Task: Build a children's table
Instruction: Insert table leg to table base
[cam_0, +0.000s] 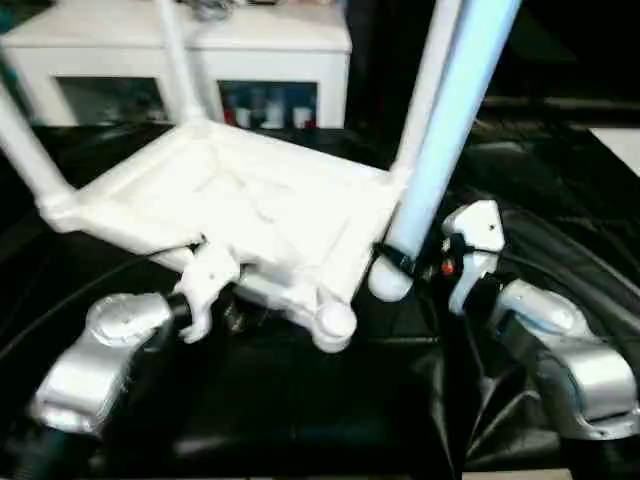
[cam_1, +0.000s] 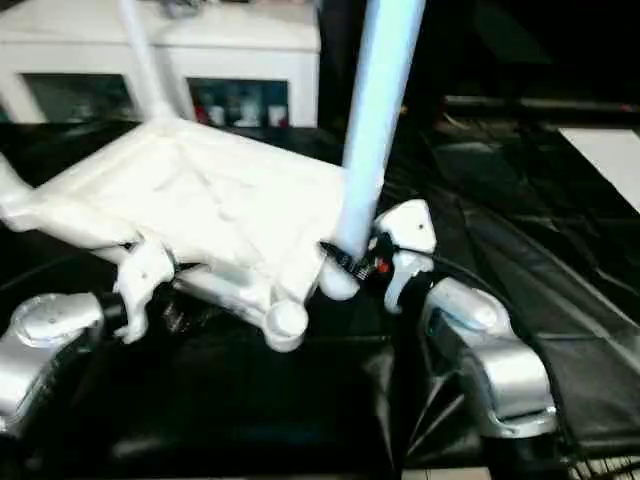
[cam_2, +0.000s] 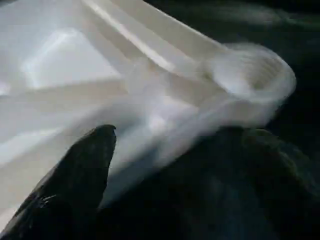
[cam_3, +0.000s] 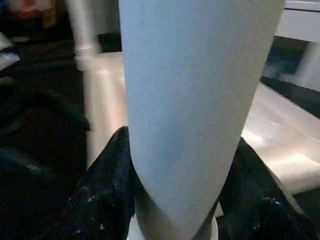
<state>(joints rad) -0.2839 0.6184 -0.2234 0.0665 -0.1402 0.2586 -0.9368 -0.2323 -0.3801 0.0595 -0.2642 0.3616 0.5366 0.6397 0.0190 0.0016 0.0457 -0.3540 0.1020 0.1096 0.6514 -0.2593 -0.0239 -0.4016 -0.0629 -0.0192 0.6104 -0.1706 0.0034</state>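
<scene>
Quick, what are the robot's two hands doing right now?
Left gripper: at the tabletop's near edge; open.
Right gripper: closed on a loose table leg.

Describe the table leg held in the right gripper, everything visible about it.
The leg is a long, smooth white tube, plastic by its look, with a rounded lower end. It stands nearly upright, leaning slightly, its top out of frame. The right gripper clamps it just above that end, black fingers on either side. It sits beside the upturned tabletop, short of the empty near corner socket.
</scene>
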